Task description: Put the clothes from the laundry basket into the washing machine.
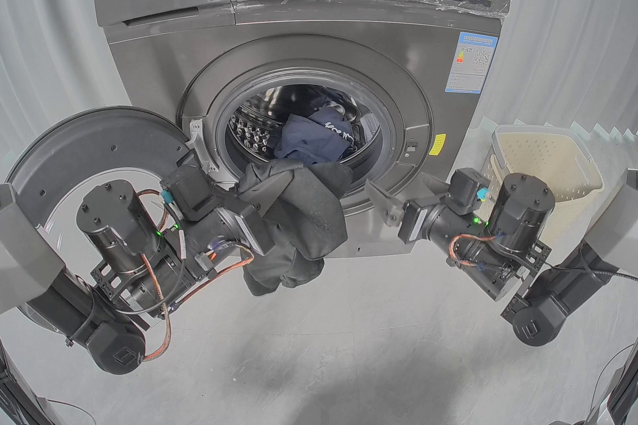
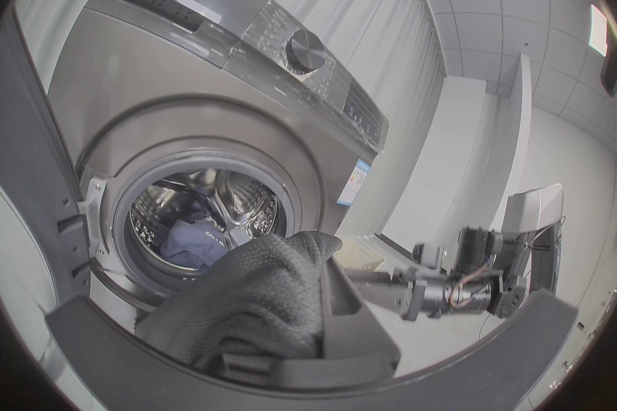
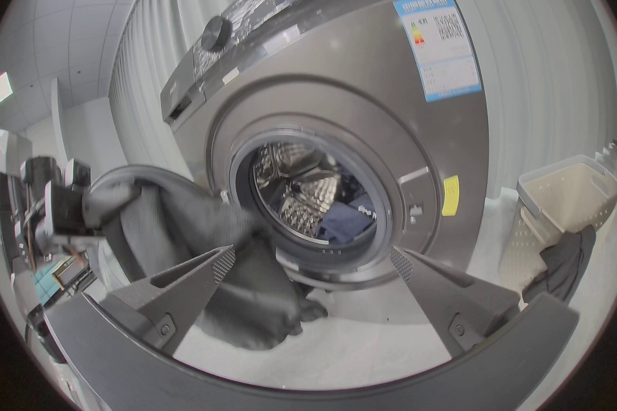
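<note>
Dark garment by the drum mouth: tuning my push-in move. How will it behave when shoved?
Probably floppy: the dark garment hangs in folds from the left pincer. A shove would likely bunch it, not slide it. Its hanging end could catch outside.

Pale floor (image 1: 399, 333) carries washing machine (image 1: 412, 74); laundry basket (image 1: 548, 164) stands just beside it.

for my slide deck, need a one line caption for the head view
Left hand holds a dark garment at the mouth of the open washing machine, right hand open nearby.
</note>
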Controlling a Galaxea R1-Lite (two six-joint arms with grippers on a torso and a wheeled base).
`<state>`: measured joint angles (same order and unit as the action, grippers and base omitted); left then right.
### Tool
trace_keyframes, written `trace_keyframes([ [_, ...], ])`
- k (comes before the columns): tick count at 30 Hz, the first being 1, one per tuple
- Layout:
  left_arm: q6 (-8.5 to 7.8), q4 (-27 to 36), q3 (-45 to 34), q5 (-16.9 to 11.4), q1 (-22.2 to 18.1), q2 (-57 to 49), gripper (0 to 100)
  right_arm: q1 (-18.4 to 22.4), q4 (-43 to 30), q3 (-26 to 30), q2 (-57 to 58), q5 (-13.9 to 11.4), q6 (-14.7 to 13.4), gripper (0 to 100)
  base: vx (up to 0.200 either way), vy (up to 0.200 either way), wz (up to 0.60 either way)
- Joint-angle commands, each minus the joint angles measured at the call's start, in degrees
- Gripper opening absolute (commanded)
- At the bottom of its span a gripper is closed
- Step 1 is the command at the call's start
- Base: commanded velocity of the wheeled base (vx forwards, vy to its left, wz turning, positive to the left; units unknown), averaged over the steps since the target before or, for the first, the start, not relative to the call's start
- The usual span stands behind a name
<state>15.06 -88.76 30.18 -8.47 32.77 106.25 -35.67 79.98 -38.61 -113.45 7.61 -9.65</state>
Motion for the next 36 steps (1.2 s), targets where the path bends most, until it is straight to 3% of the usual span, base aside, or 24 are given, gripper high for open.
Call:
trace_keyframes([
  [1, 0.41, -0.01, 1.98, 0.03, -0.16, -1.75, 0, -0.72, 0.26, 5.12, 0.24, -0.84, -0.01, 100, 0.0, 0.0, 0.0],
  [7, 0.33, -0.01, 2.6, 0.21, -0.16, -1.84, 0, -2.12, -0.18, 6.09, -1.34, -1.1, 0.07, 100, 0.0, 0.0, 0.0],
  [15, 1.64, -0.01, 3.39, 0.39, -0.16, -1.84, 0, -3.97, 0.17, 5.38, -4.24, -1.19, 0.07, 100, 0.0, 0.0, 0.0],
  [24, 2.08, -0.01, 3.39, 0.3, 0.63, -3.33, 0, -2.04, 0.53, 1.87, -8.46, -5.67, 1.04, 100, 0.0, 0.0, 0.0],
  [25, 2.61, -0.01, 3.3, 0.3, 0.81, -3.95, 0, -1.68, 0.96, 1.34, -8.9, -7.96, 1.57, 100, 0.0, 0.0, 0.0],
  [27, 3.05, -0.01, 3.13, 0.3, 1.42, -4.3, 0, -1.6, 2.02, 0.46, -10.04, -10.16, 2.18, 100, 0.0, 0.0, 0.0],
  [33, 3.14, -0.01, 2.86, 0.3, 1.68, -4.48, 0, -1.42, 2.55, -4.81, -13.64, -11.39, 3.33, 100, 0.0, 0.0, 0.0],
  [36, 3.23, -0.01, 2.86, 0.3, 2.21, -4.48, 0, -1.77, 2.55, -8.06, -14.52, -14.29, 3.41, 100, 0.0, 0.0, 0.0],
])
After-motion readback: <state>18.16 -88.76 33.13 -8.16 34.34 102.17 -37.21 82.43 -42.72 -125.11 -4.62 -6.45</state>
